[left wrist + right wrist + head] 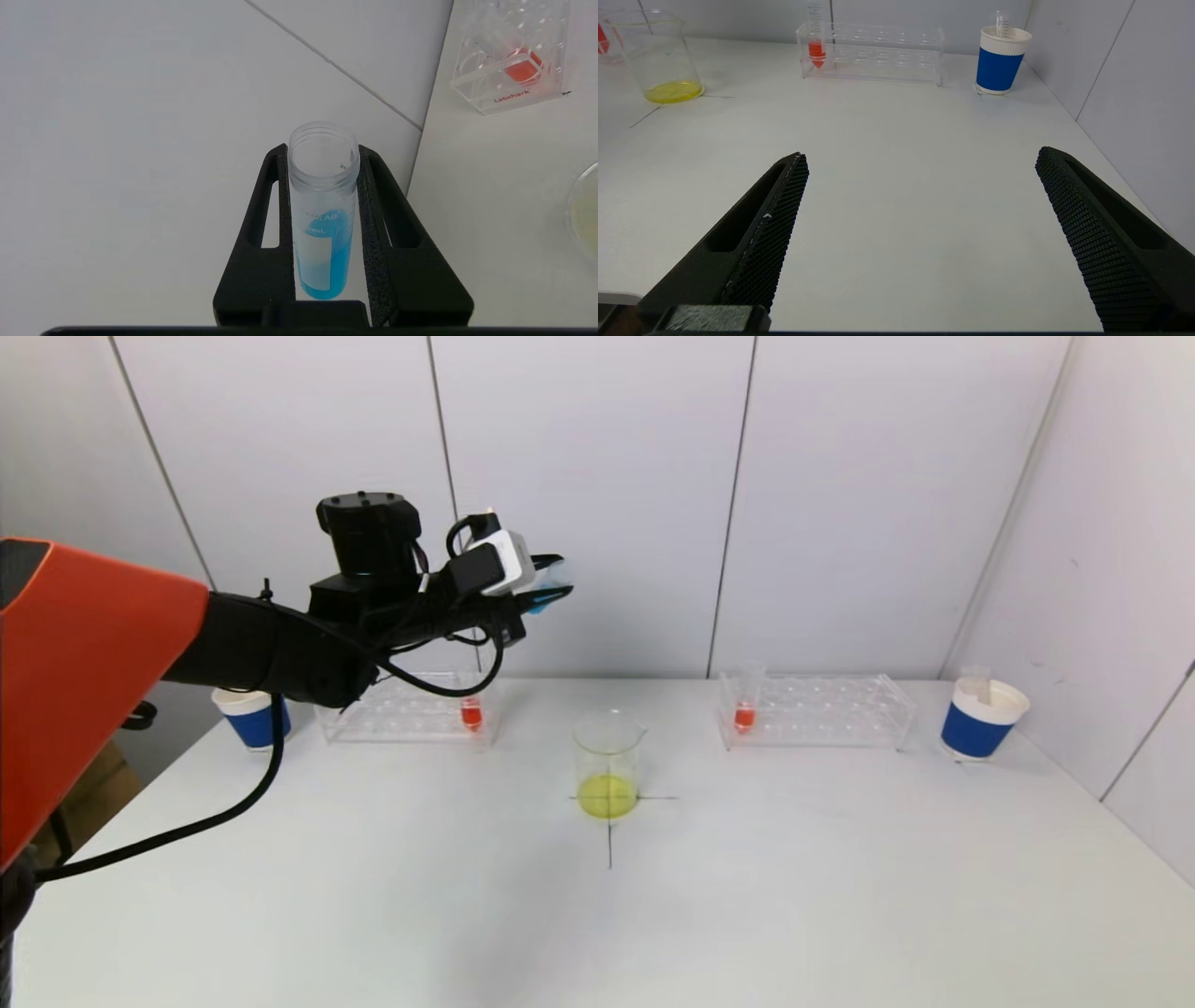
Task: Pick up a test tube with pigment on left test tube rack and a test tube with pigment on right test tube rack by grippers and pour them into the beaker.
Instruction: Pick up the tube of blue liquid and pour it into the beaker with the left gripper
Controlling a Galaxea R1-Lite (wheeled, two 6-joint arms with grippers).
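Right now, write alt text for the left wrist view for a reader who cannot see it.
The left claw grips a clear plastic test tube of blue liquid between its black fingers, open mouth toward the wall. Beyond, on the white table, stands a clear test tube rack holding orange-red pigment.

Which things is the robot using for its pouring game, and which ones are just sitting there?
Using:
- left gripper, clamped on the blue test tube
- beaker with yellow liquid
- right gripper, open, waiting low

Just sitting:
- two blue cups
- left and right racks' red tubes
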